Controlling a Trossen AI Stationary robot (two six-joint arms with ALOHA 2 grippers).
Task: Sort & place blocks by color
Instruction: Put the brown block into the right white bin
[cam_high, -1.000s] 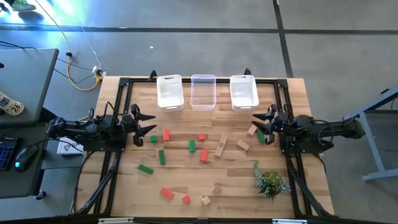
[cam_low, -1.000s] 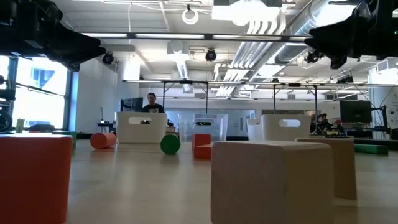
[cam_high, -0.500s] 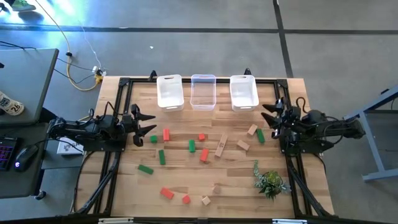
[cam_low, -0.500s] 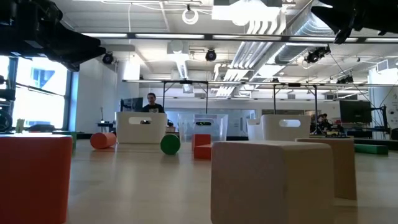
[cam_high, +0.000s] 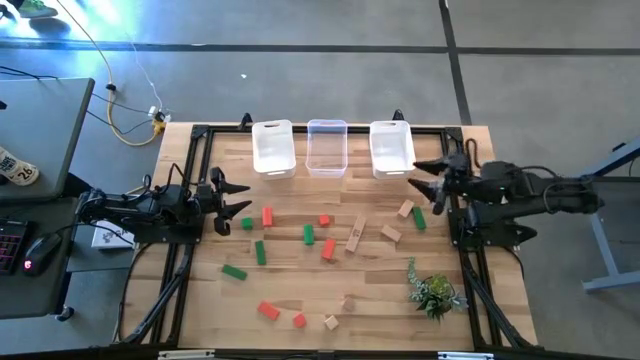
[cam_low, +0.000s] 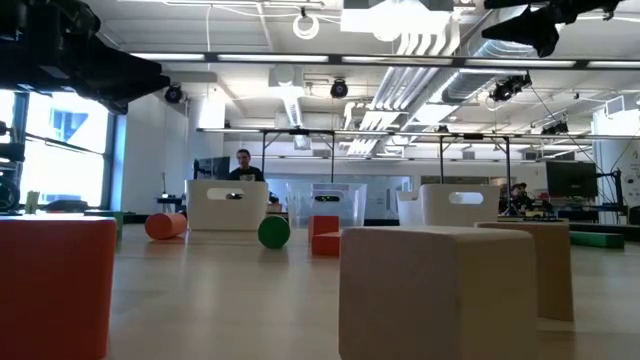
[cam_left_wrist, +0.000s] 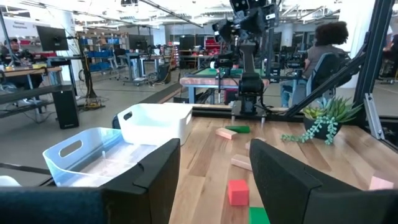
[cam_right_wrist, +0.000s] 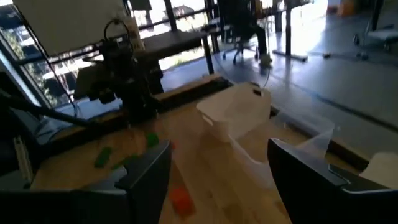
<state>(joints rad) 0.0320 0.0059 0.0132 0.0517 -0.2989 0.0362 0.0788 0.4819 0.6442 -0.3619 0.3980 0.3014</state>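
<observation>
Green, red and tan blocks lie scattered flat on the wooden table: a red bar (cam_high: 267, 216), a green bar (cam_high: 309, 234), a tan bar (cam_high: 358, 234), and a tan block (cam_high: 405, 209) beside a green one (cam_high: 419, 217) at the right. My left gripper (cam_high: 243, 205) stands open at the left edge, pointing level across the table, with nothing between its fingers (cam_left_wrist: 155, 180). My right gripper (cam_high: 418, 178) hangs open and raised at the right edge, near the right bin and above the tan and green blocks. It shows at the top of the low view (cam_low: 525, 25).
Three bins stand in a row at the far edge: white (cam_high: 273, 147), clear (cam_high: 327, 146) and white (cam_high: 392, 147). A small leafy plant (cam_high: 434, 291) sits near the front right. A black frame (cam_high: 190, 250) runs along the table's sides. People sit in the room beyond.
My right gripper has risen well above the table and drifted a little toward the far edge. It has tipped up from a downward slant to nearly level, and its fingers have spread wider. The tan and green blocks under it lie uncovered and unmoved.
</observation>
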